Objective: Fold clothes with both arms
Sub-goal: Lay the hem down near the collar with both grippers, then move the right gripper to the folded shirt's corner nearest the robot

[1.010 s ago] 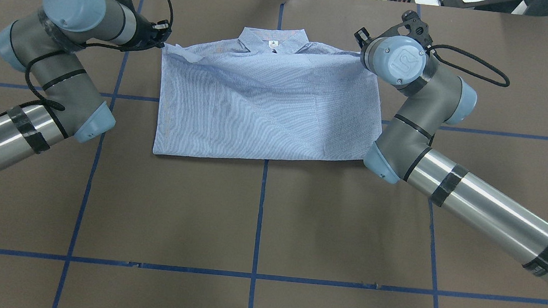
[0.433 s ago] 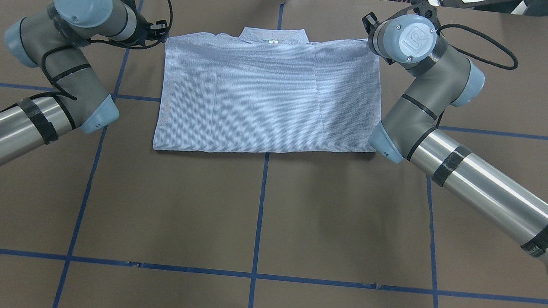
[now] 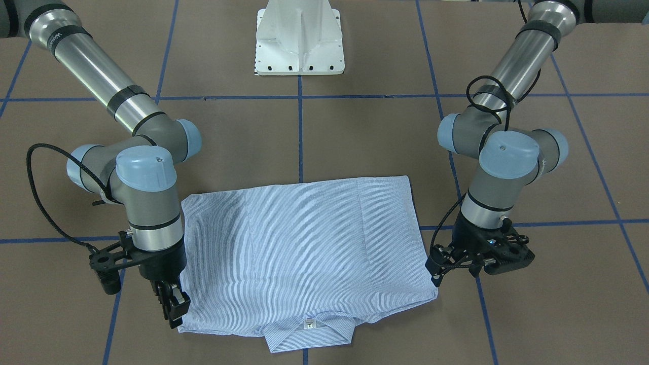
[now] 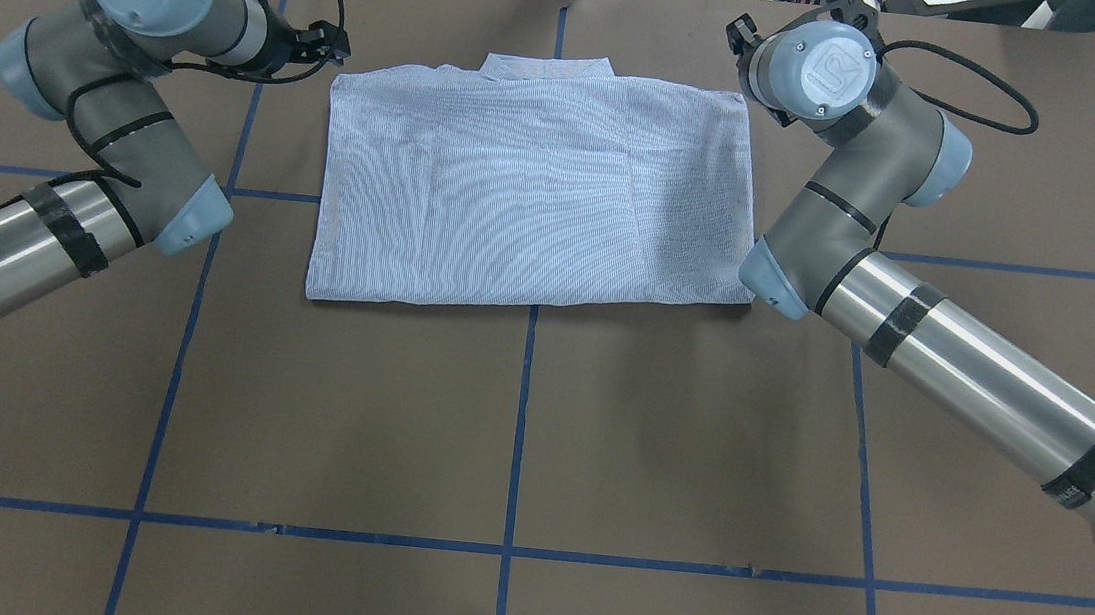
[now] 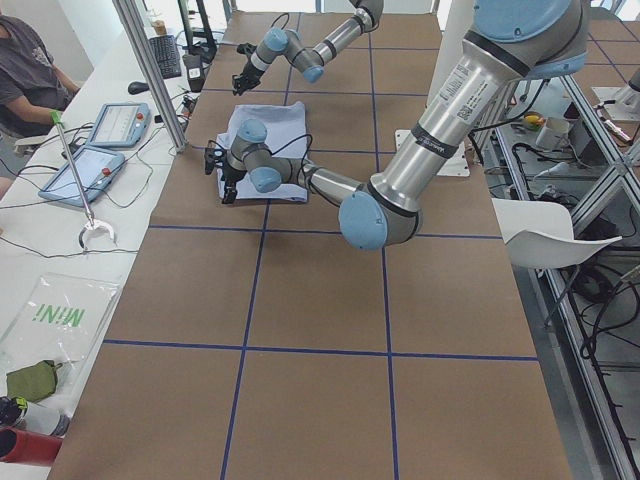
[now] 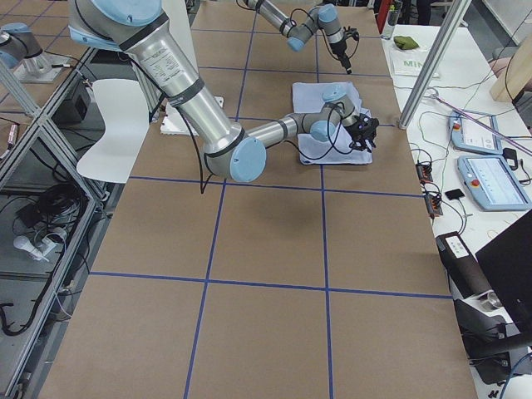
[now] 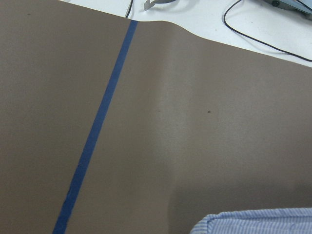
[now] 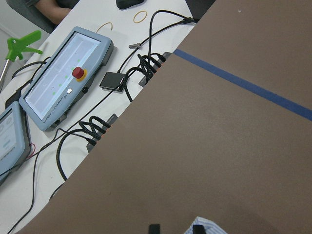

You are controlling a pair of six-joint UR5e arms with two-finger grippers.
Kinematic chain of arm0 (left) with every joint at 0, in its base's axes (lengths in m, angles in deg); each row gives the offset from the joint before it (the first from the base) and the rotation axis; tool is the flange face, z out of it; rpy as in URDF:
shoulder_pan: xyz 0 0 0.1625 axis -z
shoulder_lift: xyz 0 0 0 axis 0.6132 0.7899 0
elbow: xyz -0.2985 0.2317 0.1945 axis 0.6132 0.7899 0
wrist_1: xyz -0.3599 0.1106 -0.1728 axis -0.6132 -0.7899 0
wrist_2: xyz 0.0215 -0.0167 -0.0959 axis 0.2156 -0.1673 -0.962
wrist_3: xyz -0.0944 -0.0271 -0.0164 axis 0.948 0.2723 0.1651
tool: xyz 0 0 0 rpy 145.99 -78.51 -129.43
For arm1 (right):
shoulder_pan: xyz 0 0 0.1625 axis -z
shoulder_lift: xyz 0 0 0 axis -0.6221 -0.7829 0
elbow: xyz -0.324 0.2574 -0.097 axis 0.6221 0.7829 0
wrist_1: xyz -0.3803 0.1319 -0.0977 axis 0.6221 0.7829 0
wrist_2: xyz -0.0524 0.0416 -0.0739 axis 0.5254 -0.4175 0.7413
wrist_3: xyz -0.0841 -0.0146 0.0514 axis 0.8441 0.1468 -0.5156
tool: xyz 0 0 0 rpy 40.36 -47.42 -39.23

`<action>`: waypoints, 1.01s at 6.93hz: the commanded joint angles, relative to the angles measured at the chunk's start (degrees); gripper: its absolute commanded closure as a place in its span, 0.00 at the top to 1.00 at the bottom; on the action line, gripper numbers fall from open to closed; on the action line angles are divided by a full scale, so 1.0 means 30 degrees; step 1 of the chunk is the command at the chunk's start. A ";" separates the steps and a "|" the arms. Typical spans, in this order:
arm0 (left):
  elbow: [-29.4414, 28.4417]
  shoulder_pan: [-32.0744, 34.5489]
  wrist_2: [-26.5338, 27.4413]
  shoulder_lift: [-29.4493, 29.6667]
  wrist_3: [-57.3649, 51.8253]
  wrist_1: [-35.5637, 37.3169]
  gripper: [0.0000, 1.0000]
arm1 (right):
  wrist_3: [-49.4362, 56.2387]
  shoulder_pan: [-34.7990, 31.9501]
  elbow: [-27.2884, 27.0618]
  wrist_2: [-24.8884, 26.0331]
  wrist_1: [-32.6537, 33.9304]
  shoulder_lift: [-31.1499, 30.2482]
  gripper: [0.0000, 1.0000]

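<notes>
Overhead exterior view: the shirt (image 4: 527, 205) lies flat at 12 o'clock of the table's (image 4: 516, 425) centre. It is folded into a tidy rectangle, with no sleeve showing and only the collar (image 4: 548, 69) protruding at its 12 o'clock edge.

The left gripper (image 4: 327, 43) sits just beside the rectangle's 10 o'clock corner and lifts no cloth. Whether its fingers are spread cannot be told.

The right gripper (image 3: 173, 313) stands at the 2 o'clock corner. Its wrist view shows the fingertips (image 8: 154, 228) spread apart, with the cloth corner lying close by one of them and nothing pinched.

Assessment: the lengthwise fold appears complete and the cloth set down. Remaining work, if any, is judged to be clearing both arms, and possibly one further side-to-side fold to make the bundle more compact. The edges look even and need little correction.
</notes>
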 commanded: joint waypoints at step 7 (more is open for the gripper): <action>0.2768 0.0548 -0.1470 -0.1526 0.0070 0.0264 1.00 | -0.3034 0.4403 -1.0661 -0.0572 0.0175 -0.9009 0.71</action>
